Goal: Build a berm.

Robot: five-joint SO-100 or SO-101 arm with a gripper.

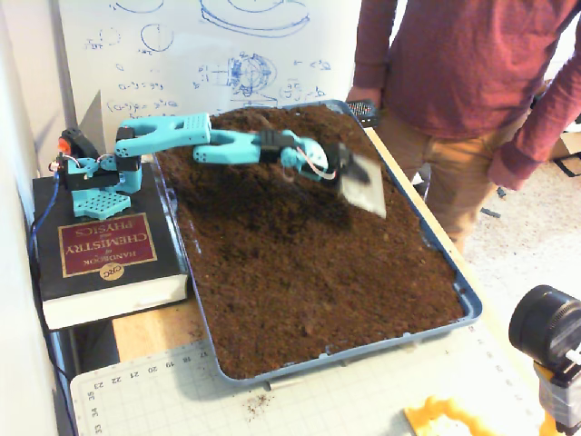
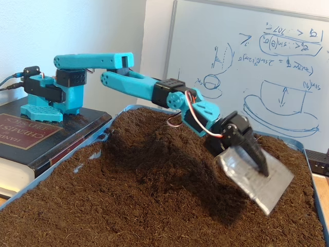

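Observation:
A blue tray (image 1: 468, 300) (image 2: 97, 140) is filled with loose dark brown soil. The berm (image 1: 238, 162) (image 2: 154, 149) is a raised mound in the tray's back part, lying below the teal arm (image 1: 231, 145) (image 2: 139, 85). The arm reaches out low over the soil. My gripper (image 1: 366, 189) (image 2: 262, 179) hangs just above the soil beyond the mound, near the tray's right wall in a fixed view. It carries a flat silvery blade (image 1: 368, 193) (image 2: 257, 180), and the black finger (image 2: 253, 153) lies against it, so it reads as shut. No soil shows on the blade.
The arm's base (image 1: 91, 177) (image 2: 49, 98) stands on a thick chemistry book (image 1: 104, 259) (image 2: 25, 136) left of the tray. A person (image 1: 472, 82) stands at the tray's right side. A whiteboard (image 2: 247, 67) is behind. A cutting mat (image 1: 300, 400) and a camera lens (image 1: 549, 327) lie in front.

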